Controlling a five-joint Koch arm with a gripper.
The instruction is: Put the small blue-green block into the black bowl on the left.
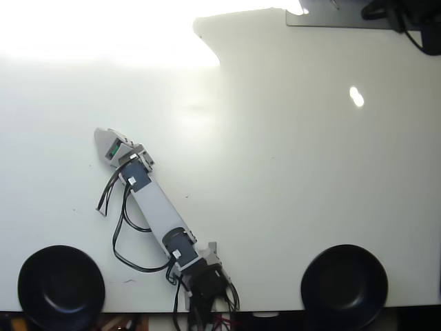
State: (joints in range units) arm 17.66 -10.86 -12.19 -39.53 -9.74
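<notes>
Gripper (pixel 103 135) state cannot be told from the overhead view: only one pale pointed tip is seen, with the jaws apparently stacked one behind the other, so neither the opening nor any contents can be made out. The small blue-green block is not visible anywhere on the white table (pixel 275 172); it may be hidden beneath the gripper head, though this cannot be confirmed, and whether it has been grasped is unknown. The only green seen is a tiny bright square on the grey arm (pixel 155 207) just behind the tip, which is part of the arm and not the block. The black bowl (pixel 60 286) at the lower left of the view is seen to be empty, so the placing step is judged not yet done; at best the work stands at the pick-up. What is left, as far as can be judged, is a secured grasp, a lift, a carry down to that bowl and a release over it. Relative to that bowl, the gripper tip lies well above and slightly to the right in the view, with bare table between them apart from the loose black cables (pixel 120 227) that hang beside the arm near the path. A second black bowl (pixel 344 284) sits well apart to the right, along the same lower table edge. Both bowls are close to that edge, so little margin is left beyond them, while ample open table is available above.
</notes>
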